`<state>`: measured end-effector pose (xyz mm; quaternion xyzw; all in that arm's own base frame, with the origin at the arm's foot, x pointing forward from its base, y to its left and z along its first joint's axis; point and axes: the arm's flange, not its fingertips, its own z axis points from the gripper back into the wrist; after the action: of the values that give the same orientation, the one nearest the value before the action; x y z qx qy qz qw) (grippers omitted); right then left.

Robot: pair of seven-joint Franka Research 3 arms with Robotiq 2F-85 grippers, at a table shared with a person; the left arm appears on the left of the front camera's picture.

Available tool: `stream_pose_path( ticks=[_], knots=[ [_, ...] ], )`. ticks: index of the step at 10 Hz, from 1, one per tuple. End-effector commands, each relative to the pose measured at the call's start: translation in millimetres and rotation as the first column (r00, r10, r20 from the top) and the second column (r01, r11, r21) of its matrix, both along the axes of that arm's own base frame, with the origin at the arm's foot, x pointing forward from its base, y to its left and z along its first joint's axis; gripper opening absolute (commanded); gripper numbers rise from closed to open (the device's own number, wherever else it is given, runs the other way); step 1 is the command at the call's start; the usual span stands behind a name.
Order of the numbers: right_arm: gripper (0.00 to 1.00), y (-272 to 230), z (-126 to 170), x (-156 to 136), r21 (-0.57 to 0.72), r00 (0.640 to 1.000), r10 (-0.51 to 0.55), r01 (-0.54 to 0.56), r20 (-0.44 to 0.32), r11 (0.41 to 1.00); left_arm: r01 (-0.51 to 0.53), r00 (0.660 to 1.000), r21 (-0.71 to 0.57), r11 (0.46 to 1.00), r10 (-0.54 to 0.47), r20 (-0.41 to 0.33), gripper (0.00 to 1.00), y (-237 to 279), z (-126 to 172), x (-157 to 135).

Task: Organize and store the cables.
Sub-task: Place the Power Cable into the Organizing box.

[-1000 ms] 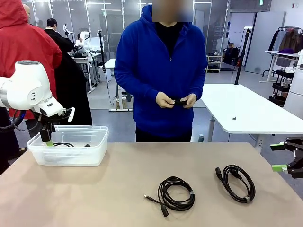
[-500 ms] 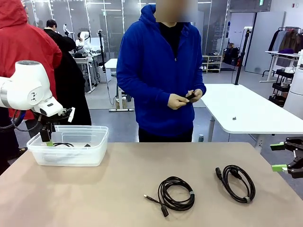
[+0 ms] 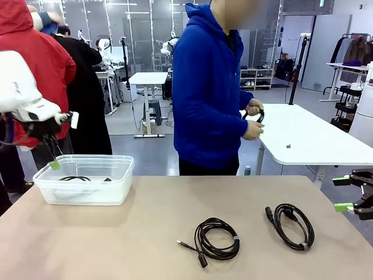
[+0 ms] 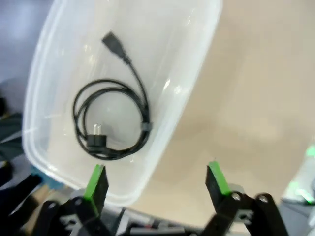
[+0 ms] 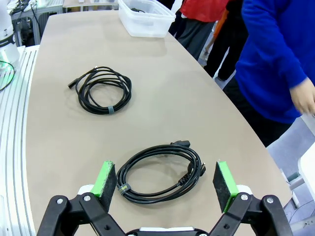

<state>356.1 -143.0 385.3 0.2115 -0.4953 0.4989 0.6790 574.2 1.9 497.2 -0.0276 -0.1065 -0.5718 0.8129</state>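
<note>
In the bin, one cable is stored; the middle cable and right cable are left on the counter, a fourth cable in the person's hand. Left and right jaws are spread, empty.

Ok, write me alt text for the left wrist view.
The left gripper, jaws open, hovers over the edge of a clear plastic bin that holds one coiled black cable. The tan table runs beside the bin.
</note>
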Motion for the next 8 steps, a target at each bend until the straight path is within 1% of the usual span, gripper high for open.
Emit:
stream_pose_path(
  ticks=[1,2,3,5,6,7,8],
  knots=[
    [1.00,0.2,1.4,-0.8,-0.010,1.000,-0.003,0.002,-0.011,1.000,-0.067,0.998,-0.225,0.972,0.067,-0.005,1.00,28.5,7.2,-31.6],
    [1.00,0.2,1.4,-0.8,-0.010,1.000,-0.003,0.002,-0.011,1.000,-0.096,0.995,-0.310,0.946,0.098,-0.010,1.00,37.4,4.3,-49.4],
    [1.00,0.2,1.4,-0.8,-0.010,1.000,-0.003,0.002,-0.011,1.000,-0.125,0.991,-0.388,0.913,0.129,-0.016,1.00,50.1,0.7,-73.2],
    [1.00,0.2,1.4,-0.8,-0.010,1.000,-0.003,0.002,-0.011,1.000,-0.151,0.981,-0.466,0.872,0.189,0.035,1.00,64.4,-10.0,-107.0],
    [1.00,0.2,1.4,-0.8,-0.010,1.000,-0.003,0.002,-0.011,1.000,-0.142,0.977,-0.507,0.850,0.201,0.064,1.00,64.8,-17.6,-120.8],
    [1.00,0.2,1.4,-0.8,-0.010,1.000,-0.003,0.002,-0.011,1.000,-0.109,0.970,-0.556,0.824,0.211,0.122,1.00,61.9,-18.9,-144.1],
    [1.00,0.2,1.4,-0.8,-0.010,1.000,-0.003,0.002,-0.011,1.000,-0.038,0.963,-0.610,0.792,0.192,0.190,1.00,62.2,-22.4,-161.0]
  ],
)
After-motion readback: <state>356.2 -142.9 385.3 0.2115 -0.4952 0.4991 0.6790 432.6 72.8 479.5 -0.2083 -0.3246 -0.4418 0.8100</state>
